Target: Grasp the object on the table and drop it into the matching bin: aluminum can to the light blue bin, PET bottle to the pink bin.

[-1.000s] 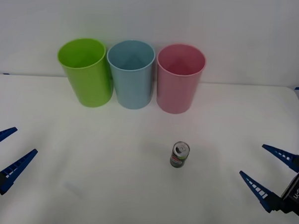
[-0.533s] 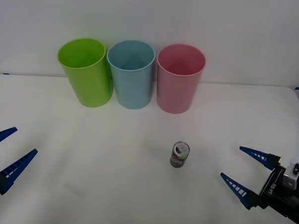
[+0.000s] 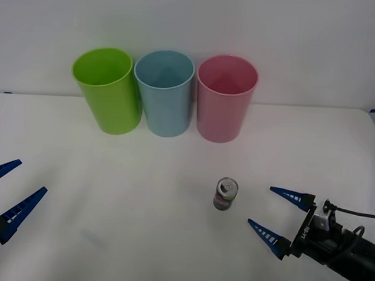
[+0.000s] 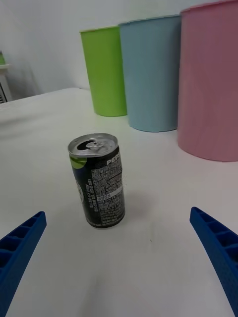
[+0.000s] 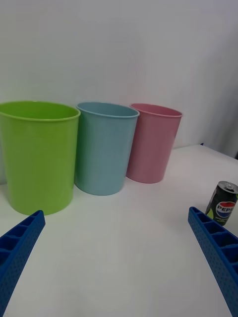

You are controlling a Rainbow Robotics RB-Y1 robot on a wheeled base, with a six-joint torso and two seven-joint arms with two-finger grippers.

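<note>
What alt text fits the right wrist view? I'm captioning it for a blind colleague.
A small dark aluminum can stands upright on the white table, ahead of the right gripper and between its open blue fingers. Behind stand a lime green bin, light blue bin and pink bin.

The right gripper [image 3: 281, 219] reaches in low from the right, its blue ribbed fingers [image 4: 217, 247] spread wide. The left gripper [image 3: 6, 190] rests at the left edge, fingers likewise spread.

Blue ribbed tapered fingers are seen on the right gripper [image 3: 279, 215] and left gripper [image 3: 6, 192]; a black wrist with cable is shown.
</note>
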